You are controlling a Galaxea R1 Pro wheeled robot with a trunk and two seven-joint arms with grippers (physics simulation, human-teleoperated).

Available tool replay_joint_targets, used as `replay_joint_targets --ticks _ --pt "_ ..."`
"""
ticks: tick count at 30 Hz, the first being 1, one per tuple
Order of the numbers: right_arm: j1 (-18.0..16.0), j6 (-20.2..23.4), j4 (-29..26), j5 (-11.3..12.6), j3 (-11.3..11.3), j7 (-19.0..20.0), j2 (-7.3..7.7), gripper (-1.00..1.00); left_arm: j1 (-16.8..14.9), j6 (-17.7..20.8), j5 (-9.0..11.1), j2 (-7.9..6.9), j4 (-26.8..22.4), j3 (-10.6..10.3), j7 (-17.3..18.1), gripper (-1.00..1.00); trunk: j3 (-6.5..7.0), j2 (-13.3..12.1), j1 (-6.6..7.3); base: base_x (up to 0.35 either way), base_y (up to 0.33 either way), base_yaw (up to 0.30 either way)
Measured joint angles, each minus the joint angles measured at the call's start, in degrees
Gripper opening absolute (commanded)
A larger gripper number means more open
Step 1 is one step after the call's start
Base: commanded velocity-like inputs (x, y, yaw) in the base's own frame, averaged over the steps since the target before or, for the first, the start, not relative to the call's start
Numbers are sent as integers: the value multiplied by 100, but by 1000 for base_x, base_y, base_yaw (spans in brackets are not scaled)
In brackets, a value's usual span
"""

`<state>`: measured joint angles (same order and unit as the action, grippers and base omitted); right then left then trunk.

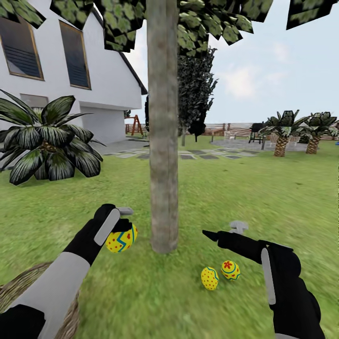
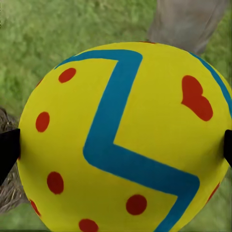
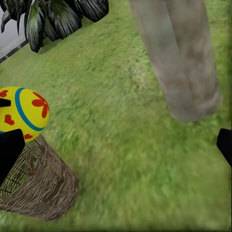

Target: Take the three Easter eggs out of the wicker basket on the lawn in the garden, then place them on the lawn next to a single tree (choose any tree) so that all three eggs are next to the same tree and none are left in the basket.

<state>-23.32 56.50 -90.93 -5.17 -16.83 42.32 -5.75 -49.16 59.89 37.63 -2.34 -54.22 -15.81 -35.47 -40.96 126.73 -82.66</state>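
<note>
Green lawn (image 1: pixel 263 197) spreads around us. Our left hand (image 1: pixel 123 225) squeezes the last egg (image 1: pixel 121 238) above the grass, close to the tree (image 1: pixel 163 141). Two eggs (image 1: pixel 210 278) already lie there. Our right hand (image 1: pixel 221 233) hangs empty, fingers apart.

Both arms wear pale grey sleeves that end in matte black wrist housings. Each housing carries 1 long light grey inlay strip running toward the fingers. The left gripper (image 1: pixel 123 225) and right gripper (image 1: pixel 221 234) are black, each topped by a small grey bracket (T-shaped on the right). In the wrist views, black fingertips (image 3: pixel 10 150) show as blunt dark wedges.
</note>
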Motion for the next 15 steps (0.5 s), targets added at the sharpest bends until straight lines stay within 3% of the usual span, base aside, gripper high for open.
replay_joint_targets --ticks 15 --pt "-7 3 0 -8 1 -9 4 100 0 0 2 12 21 -6 -112 -100 0 0 0 0 -314 0"
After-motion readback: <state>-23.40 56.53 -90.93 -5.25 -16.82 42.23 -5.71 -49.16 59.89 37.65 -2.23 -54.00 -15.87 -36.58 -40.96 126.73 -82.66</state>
